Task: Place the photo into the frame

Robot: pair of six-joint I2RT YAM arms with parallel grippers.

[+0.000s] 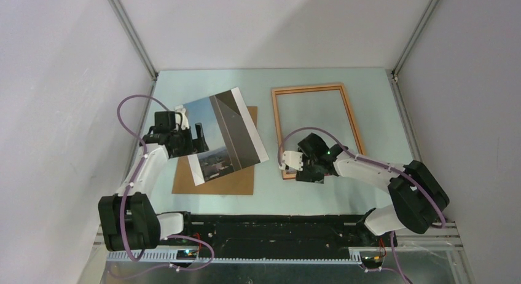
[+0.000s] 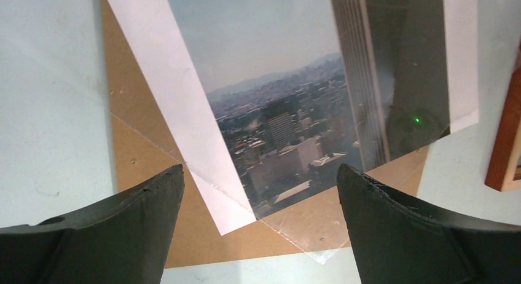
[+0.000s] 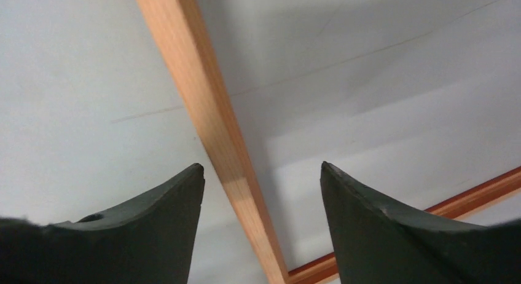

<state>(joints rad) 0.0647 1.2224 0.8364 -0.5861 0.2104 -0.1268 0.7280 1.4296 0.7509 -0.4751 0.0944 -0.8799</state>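
The photo (image 1: 224, 133) of sky, tower and city, with white side borders, lies askew on a flat brown backing board (image 1: 242, 181). My left gripper (image 1: 195, 136) hovers at its left edge, open and holding nothing. In the left wrist view the photo (image 2: 276, 81) fills the top, and its near corner shows between the spread fingers of the left gripper (image 2: 261, 173). The frame (image 1: 307, 88) lies flat to the right. My right gripper (image 1: 301, 170) is at its near left corner, open. In the right wrist view the frame's rail (image 3: 209, 112) runs between the fingers of the right gripper (image 3: 261, 167), untouched.
A clear sheet (image 2: 319, 235) lies over the photo and the backing board (image 2: 141, 155), with one corner past the board's near edge. The frame's edge (image 2: 507, 142) shows at the right of the left wrist view. White walls enclose the pale table (image 1: 368, 112).
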